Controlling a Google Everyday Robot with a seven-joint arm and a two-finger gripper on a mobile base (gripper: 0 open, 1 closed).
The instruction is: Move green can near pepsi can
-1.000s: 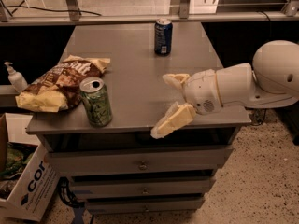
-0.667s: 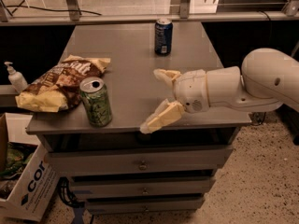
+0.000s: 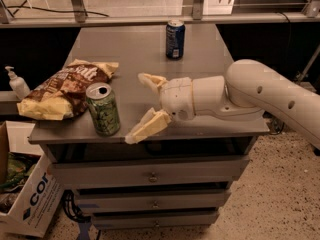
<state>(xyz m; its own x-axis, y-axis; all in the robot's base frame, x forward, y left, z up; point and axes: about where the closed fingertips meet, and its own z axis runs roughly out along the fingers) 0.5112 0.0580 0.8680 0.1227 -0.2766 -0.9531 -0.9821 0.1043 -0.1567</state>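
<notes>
The green can (image 3: 103, 109) stands upright near the front left edge of the grey cabinet top (image 3: 135, 49), just right of a chip bag. The pepsi can (image 3: 175, 39) stands upright at the back middle of the top. My gripper (image 3: 136, 105) reaches in from the right at can height, open and empty, a short way right of the green can without touching it. One finger (image 3: 148, 79) points toward the back, the other finger (image 3: 145, 128) hangs over the front edge.
A brown and yellow chip bag (image 3: 65, 89) lies at the left of the top, touching the green can's side. A soap dispenser (image 3: 17, 83) stands left of the cabinet. A cardboard box (image 3: 30, 199) sits on the floor at lower left. Drawers run below the top.
My gripper has moved left along the front of the cabinet top toward the green can, staying open. The cans and bag have not moved.
</notes>
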